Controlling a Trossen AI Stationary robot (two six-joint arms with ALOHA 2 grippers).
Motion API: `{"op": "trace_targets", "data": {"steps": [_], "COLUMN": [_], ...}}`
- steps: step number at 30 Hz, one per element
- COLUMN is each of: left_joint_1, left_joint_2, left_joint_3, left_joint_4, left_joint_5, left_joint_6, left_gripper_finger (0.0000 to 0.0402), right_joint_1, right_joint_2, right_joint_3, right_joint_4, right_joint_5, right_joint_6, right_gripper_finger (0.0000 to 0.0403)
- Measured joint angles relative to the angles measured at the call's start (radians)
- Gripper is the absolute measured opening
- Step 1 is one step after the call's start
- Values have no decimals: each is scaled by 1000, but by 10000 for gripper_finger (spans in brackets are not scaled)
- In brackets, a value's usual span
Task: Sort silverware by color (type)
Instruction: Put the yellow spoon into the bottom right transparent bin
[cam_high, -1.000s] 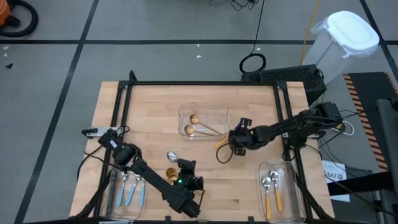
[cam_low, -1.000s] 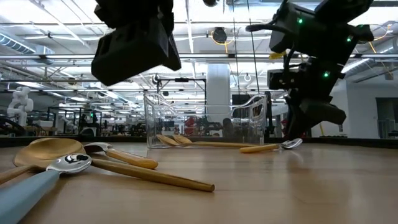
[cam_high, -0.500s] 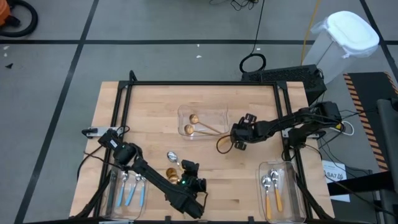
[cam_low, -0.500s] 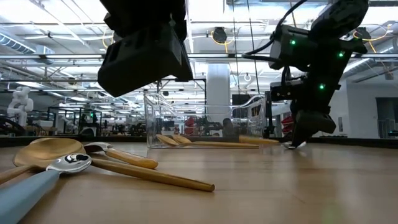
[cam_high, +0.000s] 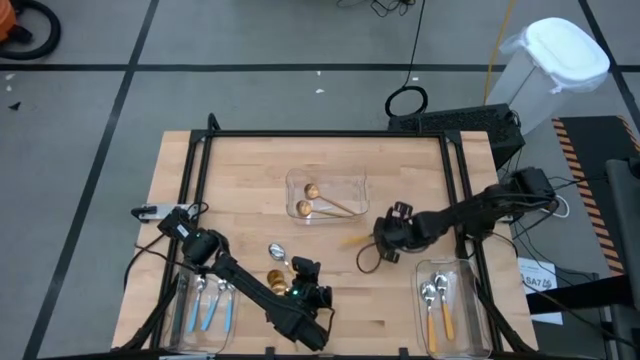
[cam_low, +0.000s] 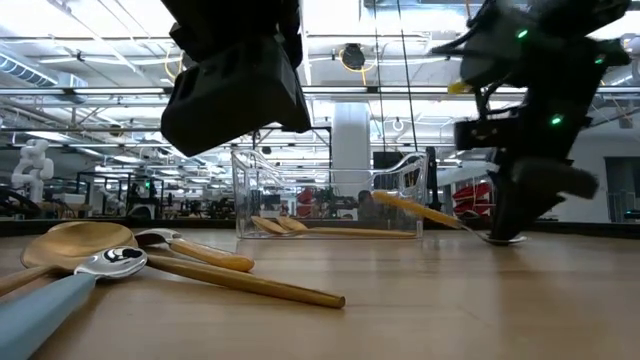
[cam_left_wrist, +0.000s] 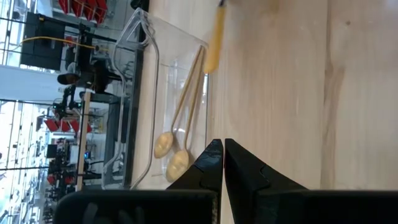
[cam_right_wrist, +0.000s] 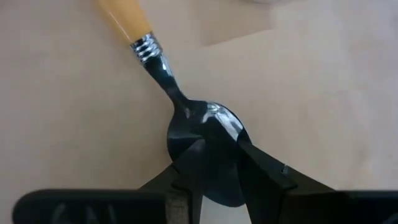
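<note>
My right gripper (cam_high: 386, 243) holds an orange-handled spoon (cam_right_wrist: 186, 118) between the middle tray (cam_high: 352, 186) and the right tray (cam_high: 470, 305). Its handle (cam_low: 415, 209) slants up toward the middle tray. That tray holds two gold spoons (cam_left_wrist: 177, 146). Loose silverware lies at the front left: two gold spoons (cam_low: 75, 243), a blue-handled spoon (cam_low: 60, 300) and an orange-handled one (cam_low: 200, 255). My left gripper (cam_left_wrist: 222, 155) hovers shut above them (cam_high: 302, 268), holding nothing. My right gripper pinches the spoon's silver bowl (cam_right_wrist: 208, 134) between its two fingers, one on each side edge. The fingers (cam_right_wrist: 261, 165) come steeply from above. The spoon is tilted, handle end raised, bowl low by the table (cam_low: 495, 238); whether the bowl touches the wood I cannot tell.
The left tray (cam_high: 182, 318) holds blue-handled spoons, and the right tray holds orange-handled spoons (cam_high: 440, 305). A black frame (cam_high: 325, 134) runs around the wooden table. Bare wood lies between the middle tray and the near edge.
My right gripper has moved toward the table's near-right, toward the right tray, taking the orange-handled spoon along. The spoon lay flat on the table; now its handle end is lifted and slants upward.
</note>
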Motion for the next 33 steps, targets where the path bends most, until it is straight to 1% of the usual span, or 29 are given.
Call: {"op": "trace_targets", "data": {"steps": [3, 6, 10, 12, 16, 20, 23, 26, 29, 33], "left_joint_1": [0, 0, -1, -2, -4, -4, -5, -11, -17, -18], "left_joint_2": [0, 0, 0, 0, 0, 0, 0, 0, 0, 0], "left_joint_3": [0, 0, 26, 45, 82, 107, 114, 114, 114, 114], "left_joint_4": [0, -1, -7, -7, -7, -8, -8, -9, -7, -4], "left_joint_5": [0, 2, 25, 27, 28, 28, 28, 28, 28, 28], "left_joint_6": [0, 3, 7, 10, 9, 9, 7, 3, -4, -5], "left_gripper_finger": [19, 19, 19, 19, 19, 19, 19, 19, 19, 19], "right_joint_1": [72, 137, 209, 234, 261, 266, 266, 266, 267, 269], "right_joint_2": [0, 2, 8, 7, 6, 7, 17, 33, 57, 112], "right_joint_3": [1, 19, 79, 120, 172, 180, 180, 180, 180, 180], "right_joint_4": [1, -9, -39, -44, -34, 36, 50, 90, 125, 153], "right_joint_5": [-34, -37, -51, -36, -26, -16, -20, -60, -67, -98], "right_joint_6": [38, 60, 59, 41, -17, -100, -138, -165, -195, -245], "right_gripper_finger": [89, 89, 89, 89, 104, 142, 174, 198, 210, 209]}}
